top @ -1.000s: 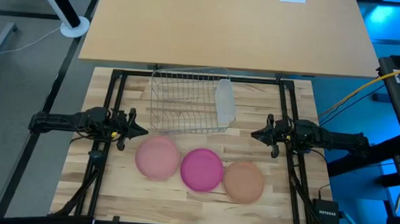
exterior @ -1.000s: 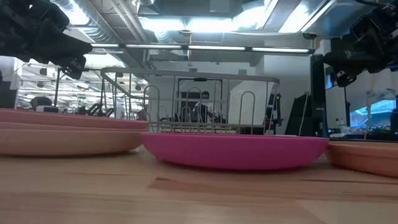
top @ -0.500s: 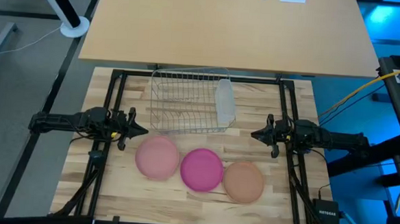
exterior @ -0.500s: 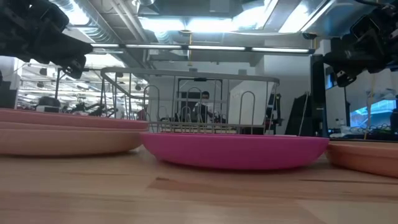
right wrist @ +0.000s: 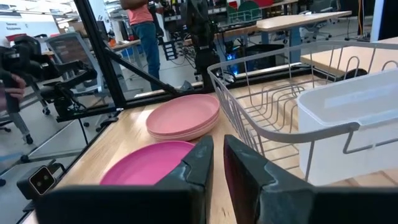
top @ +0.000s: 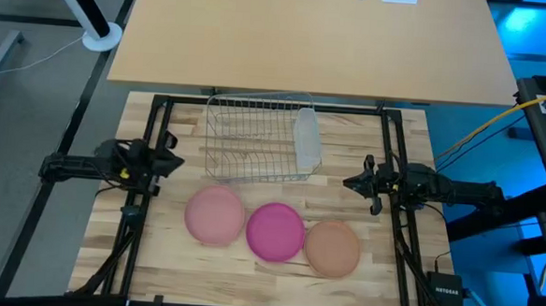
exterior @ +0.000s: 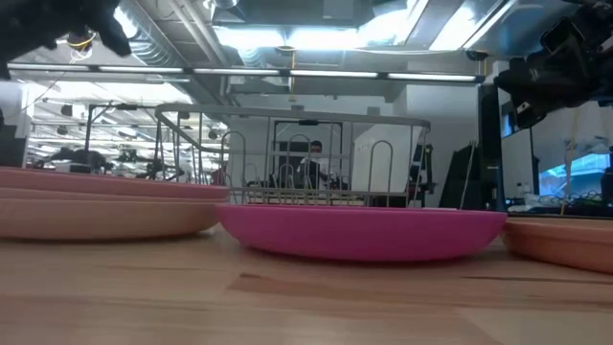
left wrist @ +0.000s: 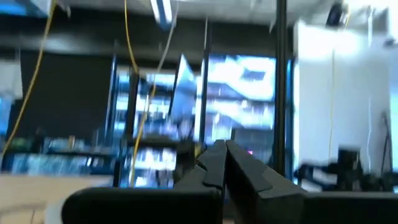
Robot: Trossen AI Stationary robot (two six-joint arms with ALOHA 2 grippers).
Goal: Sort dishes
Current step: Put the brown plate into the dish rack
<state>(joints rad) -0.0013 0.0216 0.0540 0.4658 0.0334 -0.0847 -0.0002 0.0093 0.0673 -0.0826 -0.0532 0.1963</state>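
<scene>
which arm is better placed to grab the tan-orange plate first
Right. The tan-orange plate lies on the right arm's side, just below the right gripper. The left gripper sits across the table, beyond the pale pink plate.

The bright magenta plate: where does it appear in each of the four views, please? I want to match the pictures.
High view: the magenta plate lies in the middle of the row of three, nearer the front edge than the wire rack.
Low view: it fills the centre foreground.
Left wrist view: not in it.
Right wrist view: beside the fingers, low in the picture.
Shared landmark: the wire rack, behind the plate.
</scene>
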